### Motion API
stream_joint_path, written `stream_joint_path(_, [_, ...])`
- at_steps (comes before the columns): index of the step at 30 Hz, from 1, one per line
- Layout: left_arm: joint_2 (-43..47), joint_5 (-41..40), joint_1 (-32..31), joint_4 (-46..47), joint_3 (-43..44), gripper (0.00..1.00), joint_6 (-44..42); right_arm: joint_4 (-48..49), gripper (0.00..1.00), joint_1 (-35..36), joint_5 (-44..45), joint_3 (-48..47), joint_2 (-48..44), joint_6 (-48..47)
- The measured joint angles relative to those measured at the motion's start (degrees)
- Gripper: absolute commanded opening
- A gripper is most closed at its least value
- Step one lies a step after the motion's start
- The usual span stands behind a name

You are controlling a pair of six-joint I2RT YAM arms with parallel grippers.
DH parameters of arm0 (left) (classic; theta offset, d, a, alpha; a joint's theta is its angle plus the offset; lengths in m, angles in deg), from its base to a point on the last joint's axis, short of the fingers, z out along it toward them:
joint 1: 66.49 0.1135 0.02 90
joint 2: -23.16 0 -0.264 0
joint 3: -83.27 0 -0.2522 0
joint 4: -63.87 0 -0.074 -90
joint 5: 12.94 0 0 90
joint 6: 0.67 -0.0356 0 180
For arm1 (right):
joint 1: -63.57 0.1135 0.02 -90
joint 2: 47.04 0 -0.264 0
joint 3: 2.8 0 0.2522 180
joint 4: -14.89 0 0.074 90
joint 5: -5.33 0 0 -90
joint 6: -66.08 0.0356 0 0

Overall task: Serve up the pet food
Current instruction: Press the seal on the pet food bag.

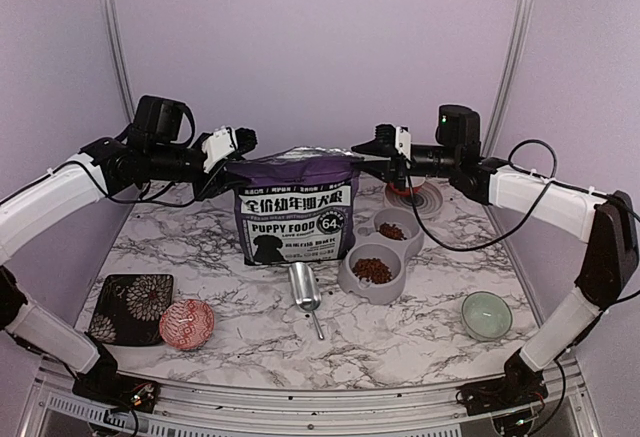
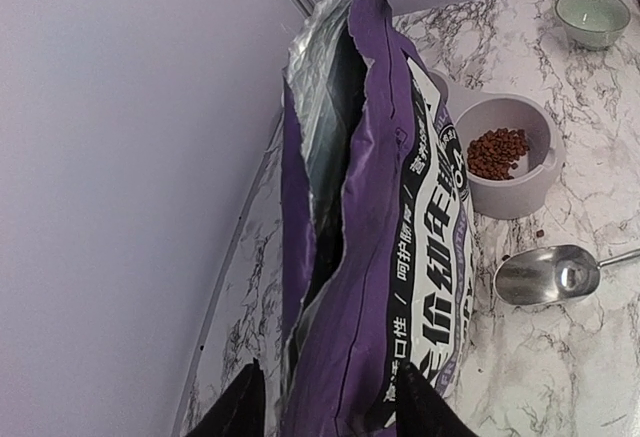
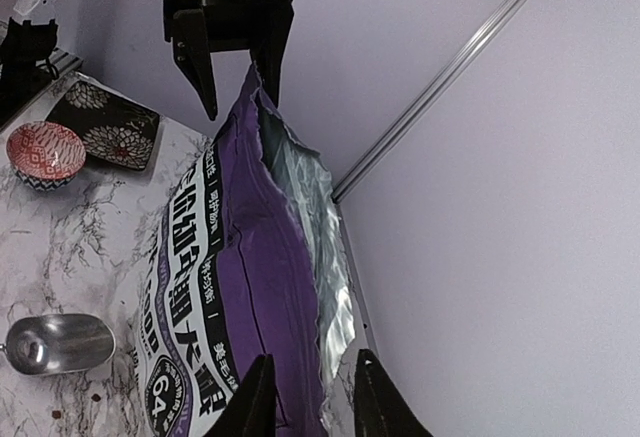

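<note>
**Both my grippers sit at the top corners of the food bag**

The purple bag point(image 1: 297, 212) stands upright on the marble table point(image 1: 420, 347), its torn top gaping to show the foil lining. My left gripper point(image 2: 330, 372) straddles the bag's left top corner with its jaws parted. My right wrist camera shows bare wall between one finger and the bag, so nothing is pinched there. My right gripper point(image 3: 313, 357) straddles the opposite corner. The bag's rim nearly fills the gap between its fingers, and I cannot tell whether they press on it.

Just right of the bag sits the grey double-bowl feeder point(image 1: 347, 279). A metal scoop point(image 1: 304, 287) lies in front of the bag. The pet food point(image 1: 372, 270) lies in small heaps in both feeder bowls.

Only the overhead view shows both bowls. My left wrist view shows one filled bowl and a few stray pellets point(image 2: 538, 233) on the table beside it. My right wrist view catches the red bowl point(image 3: 45, 152) and the dark plate point(image 3: 110, 132).
</note>
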Motion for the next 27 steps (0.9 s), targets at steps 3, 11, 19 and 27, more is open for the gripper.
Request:
stream_joint_path(3, [-0.85, 1.22, 0.42, -0.24, 0.55, 0.29, -0.48, -0.52, 0.42, 0.0, -0.28, -0.13, 0.0, -0.33])
stream_joint_path(11, [-2.19, 5.49, 0.7, -0.68, 2.47, 0.0, -1.44, -2.49, 0.58, 0.02, -1.29, -1.86, 0.22, -0.61])
stream_joint_path(19, [-2.23, 6.51, 0.79, -0.85, 2.49, 0.0, -1.42, -5.33, 0.49, 0.02, -2.97, -6.88, 4.35, -0.5])
stream_joint_path(27, [-2.23, 7.06, 0.79, -0.98, 2.49, 0.0, -1.38, -9.66, 0.27, 0.02, -6.25, -9.9, 8.28, -0.24])
